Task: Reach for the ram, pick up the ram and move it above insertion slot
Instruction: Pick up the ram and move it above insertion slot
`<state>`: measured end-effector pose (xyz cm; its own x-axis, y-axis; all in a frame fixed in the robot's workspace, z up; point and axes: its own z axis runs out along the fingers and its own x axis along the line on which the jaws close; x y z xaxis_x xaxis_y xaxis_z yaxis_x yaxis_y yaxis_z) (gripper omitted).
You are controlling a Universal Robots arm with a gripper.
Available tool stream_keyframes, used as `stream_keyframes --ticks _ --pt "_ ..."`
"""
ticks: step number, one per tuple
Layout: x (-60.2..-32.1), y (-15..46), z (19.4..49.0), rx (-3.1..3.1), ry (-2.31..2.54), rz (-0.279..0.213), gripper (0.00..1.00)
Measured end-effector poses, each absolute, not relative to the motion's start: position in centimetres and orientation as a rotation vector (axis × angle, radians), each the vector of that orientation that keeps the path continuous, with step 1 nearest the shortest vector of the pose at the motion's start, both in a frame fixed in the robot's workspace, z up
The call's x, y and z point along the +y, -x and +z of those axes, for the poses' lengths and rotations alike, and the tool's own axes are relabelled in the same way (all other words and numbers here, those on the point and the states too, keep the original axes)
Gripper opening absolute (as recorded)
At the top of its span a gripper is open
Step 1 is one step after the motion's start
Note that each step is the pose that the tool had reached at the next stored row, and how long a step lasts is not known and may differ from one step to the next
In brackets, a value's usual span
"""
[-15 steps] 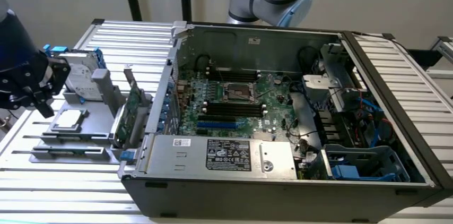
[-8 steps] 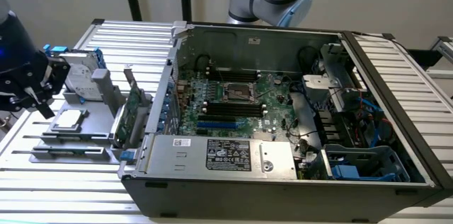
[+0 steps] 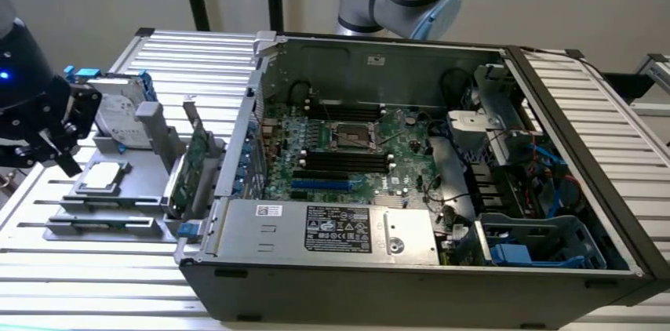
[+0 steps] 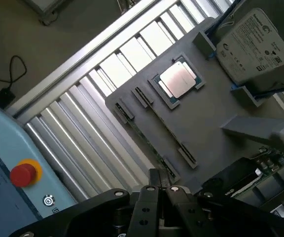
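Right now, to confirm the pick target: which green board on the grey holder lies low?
The ram, a long thin stick set edge-on in a slot along the holder's edge. The other green board, the expansion card, stands tall and upright.

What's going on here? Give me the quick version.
A robot arm's gripper hangs by the grey fixture tray, beside the open computer case, with its fingers shut on nothing. The ram lies in its holder on the tray, untouched, near the processor chip and the hard drive. Nothing has been picked up yet.
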<state>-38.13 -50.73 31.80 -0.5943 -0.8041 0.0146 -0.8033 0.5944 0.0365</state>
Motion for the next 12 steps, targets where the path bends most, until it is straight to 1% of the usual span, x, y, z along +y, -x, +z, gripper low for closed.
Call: stream_keyframes --ticks 12 --pt "-50.73 38.13 31.59 -2.609 -1.693 -0.037 0.11"
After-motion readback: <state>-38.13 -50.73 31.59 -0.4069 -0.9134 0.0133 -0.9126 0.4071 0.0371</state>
